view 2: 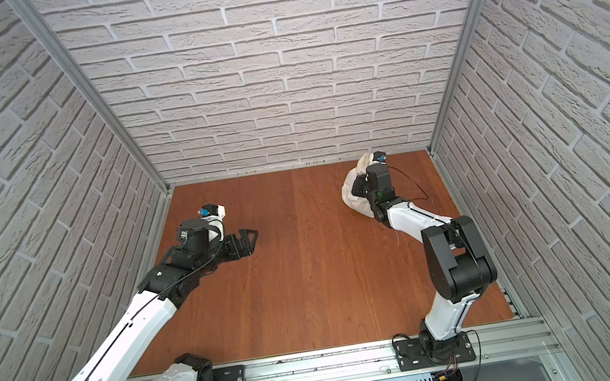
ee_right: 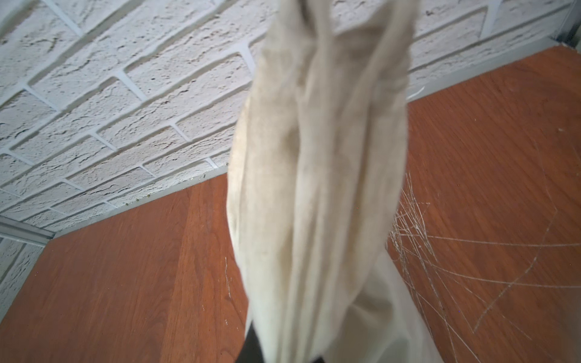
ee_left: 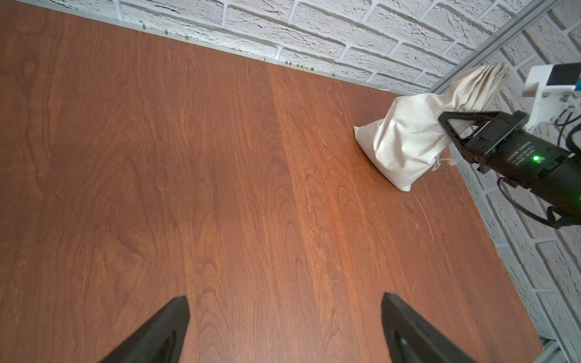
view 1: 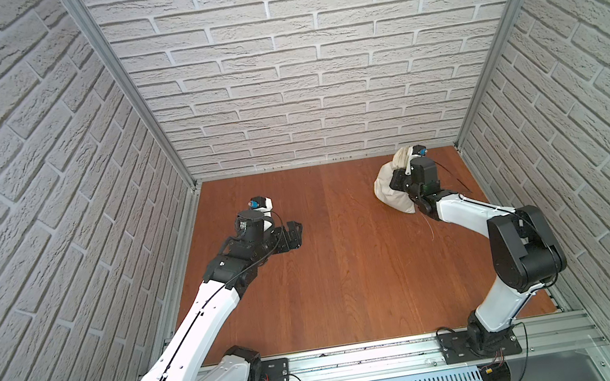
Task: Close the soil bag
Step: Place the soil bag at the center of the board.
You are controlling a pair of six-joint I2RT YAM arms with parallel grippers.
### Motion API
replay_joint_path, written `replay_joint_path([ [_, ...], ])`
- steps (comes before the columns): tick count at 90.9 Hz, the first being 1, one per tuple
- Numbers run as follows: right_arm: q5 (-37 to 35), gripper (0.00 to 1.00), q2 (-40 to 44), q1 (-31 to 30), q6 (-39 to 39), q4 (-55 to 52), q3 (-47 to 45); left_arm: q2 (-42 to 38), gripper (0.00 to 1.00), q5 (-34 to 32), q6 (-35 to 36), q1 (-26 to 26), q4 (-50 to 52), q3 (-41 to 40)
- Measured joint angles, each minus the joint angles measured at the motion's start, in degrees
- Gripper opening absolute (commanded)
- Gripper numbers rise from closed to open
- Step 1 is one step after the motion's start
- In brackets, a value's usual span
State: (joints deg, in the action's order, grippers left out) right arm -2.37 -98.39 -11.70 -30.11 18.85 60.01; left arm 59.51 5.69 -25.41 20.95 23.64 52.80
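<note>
Most seems done: right gripper (ee_left: 448, 125) pinches the soil bag's (ee_left: 405, 141) bunched neck. The left gripper (ee_left: 283, 297) hangs spread; release remains.

1. Middle of the counter (view 1: 350, 275): bare wood between the two arms, open for passage.
2. Far right corner: the soil bag (view 1: 386, 189) stands near the back wall (view 1: 301, 97) and right wall (view 1: 573, 116), its neck pinched by the right end effector (ee_left: 446, 121). Room there is tight.
3. The left end effector (view 1: 296, 236), jaws wide apart, occupies the left side, well apart from the bag.
</note>
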Motion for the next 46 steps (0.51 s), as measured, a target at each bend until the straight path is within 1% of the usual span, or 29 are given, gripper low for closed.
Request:
replay_joint_path([
  [18, 3.6, 0.03, -4.2, 0.5, -2.4, -7.1, 3.6, 0.0, 0.98, 0.0, 0.0, 0.0, 0.0, 0.0],
  [39, 5.9, 0.03, -5.1, 0.5, -2.4, -13.6, 6.9, 0.0, 0.98, 0.4, -0.6, 0.0, -0.1, -0.6],
  [46, 6.1, 0.08, -5.2, 0.5, -2.2, -15.4, 7.8, 0.0, 0.98, 0.6, -0.7, 0.0, -0.1, -0.6],
])
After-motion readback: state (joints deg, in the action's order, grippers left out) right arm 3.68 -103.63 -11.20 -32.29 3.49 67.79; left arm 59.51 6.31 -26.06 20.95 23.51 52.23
